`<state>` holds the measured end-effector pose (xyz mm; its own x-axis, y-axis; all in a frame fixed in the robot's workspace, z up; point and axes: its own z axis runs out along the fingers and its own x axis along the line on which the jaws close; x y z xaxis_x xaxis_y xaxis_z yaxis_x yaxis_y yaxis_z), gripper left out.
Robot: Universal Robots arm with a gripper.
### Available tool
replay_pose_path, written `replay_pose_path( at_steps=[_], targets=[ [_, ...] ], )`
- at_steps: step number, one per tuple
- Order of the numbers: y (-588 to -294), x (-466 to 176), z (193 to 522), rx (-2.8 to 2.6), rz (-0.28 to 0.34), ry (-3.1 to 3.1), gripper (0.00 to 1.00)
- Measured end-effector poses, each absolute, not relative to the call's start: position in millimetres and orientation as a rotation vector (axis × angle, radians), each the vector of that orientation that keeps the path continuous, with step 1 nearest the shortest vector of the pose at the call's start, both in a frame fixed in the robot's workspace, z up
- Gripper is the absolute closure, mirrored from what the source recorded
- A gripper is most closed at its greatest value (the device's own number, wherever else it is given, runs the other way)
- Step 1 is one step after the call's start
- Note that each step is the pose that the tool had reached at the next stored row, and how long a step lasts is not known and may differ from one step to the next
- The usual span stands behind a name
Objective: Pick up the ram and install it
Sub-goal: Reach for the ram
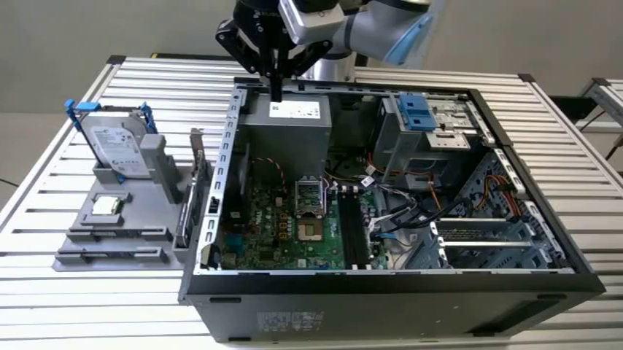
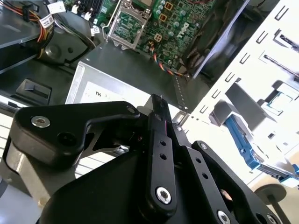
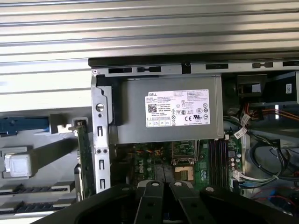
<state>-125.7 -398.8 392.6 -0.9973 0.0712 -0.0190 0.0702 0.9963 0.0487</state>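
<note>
My gripper (image 1: 276,98) hangs above the back edge of the open computer case (image 1: 226,146), over the grey power supply (image 1: 292,127). Its fingers (image 2: 159,135) point down and are pressed together with nothing visible between them. Far from the gripper, a long thin dark strip (image 1: 112,235) lies in a groove of the grey fixture at the exterior view's left. It may be the ram, and it appears in the first wrist view (image 3: 32,189) too, but I cannot tell for sure. Inside the case, the black motherboard slots (image 1: 352,226) stand beside the processor socket (image 1: 308,193).
The grey fixture (image 1: 136,244) also holds a silver hard drive with blue rails (image 1: 115,142), a small square chip (image 1: 105,206) and a green card with a metal bracket (image 1: 198,182) standing on edge beside the case wall. Loose cables (image 1: 409,211) and drive bays (image 1: 428,120) crowd the case's other side.
</note>
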Motion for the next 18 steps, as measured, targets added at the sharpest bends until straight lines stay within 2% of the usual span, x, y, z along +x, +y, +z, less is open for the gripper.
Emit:
replay_pose_path(
  at_steps=[18],
  targets=[
    [-398.8, -135.9, 392.6, 0.111, 0.076, 3.118, 1.00]
  ],
)
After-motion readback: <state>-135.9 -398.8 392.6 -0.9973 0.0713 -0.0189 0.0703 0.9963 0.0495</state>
